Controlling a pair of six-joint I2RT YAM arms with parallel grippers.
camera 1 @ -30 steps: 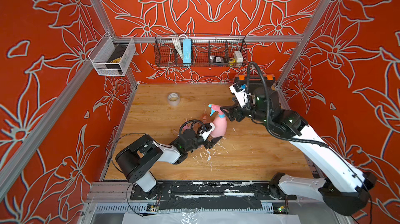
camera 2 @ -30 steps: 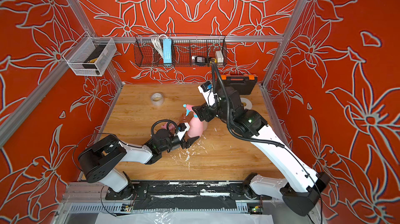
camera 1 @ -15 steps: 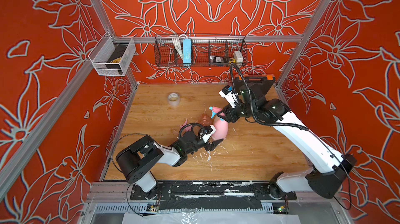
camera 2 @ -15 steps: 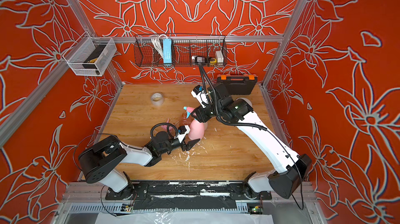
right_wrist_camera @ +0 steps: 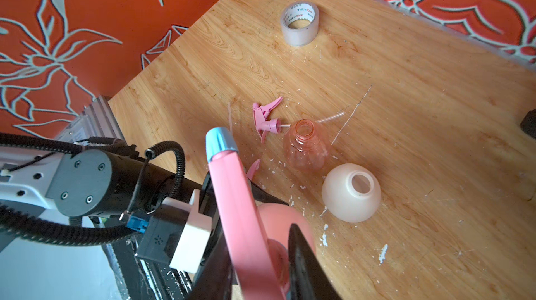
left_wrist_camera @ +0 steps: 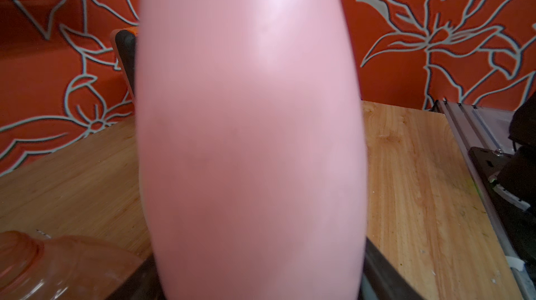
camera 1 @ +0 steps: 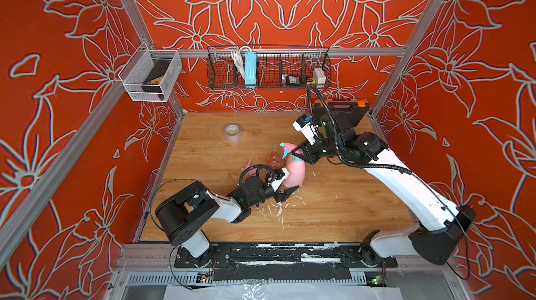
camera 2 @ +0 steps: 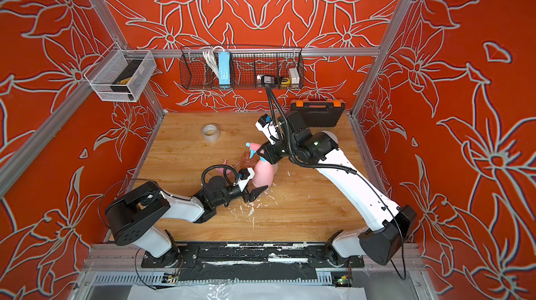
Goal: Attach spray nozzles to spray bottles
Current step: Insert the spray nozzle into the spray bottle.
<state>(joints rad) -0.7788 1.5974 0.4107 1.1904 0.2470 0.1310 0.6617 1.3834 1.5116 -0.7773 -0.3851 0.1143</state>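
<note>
The left gripper [camera 1: 290,184] is clamped on the lower body of the pink bottle [camera 1: 295,172], holding it upright. In the left wrist view, the bottle [left_wrist_camera: 249,127] fills the gap between the fingers. Directly above, the right gripper [camera 1: 298,155] has closed around the pink-and-blue nozzle [right_wrist_camera: 232,197], which sits over the bottle's neck. Whether it is screwed on, I cannot tell. Just beyond the left gripper stands the orange bottle [right_wrist_camera: 307,147], open-necked. The cream bottle [right_wrist_camera: 351,194] stands near the right gripper's fingers. The all-pink nozzle [right_wrist_camera: 265,117] lies on the desk [camera 1: 333,211] beside the orange bottle. A tape roll [right_wrist_camera: 300,22] sits well beyond both grippers.
</note>
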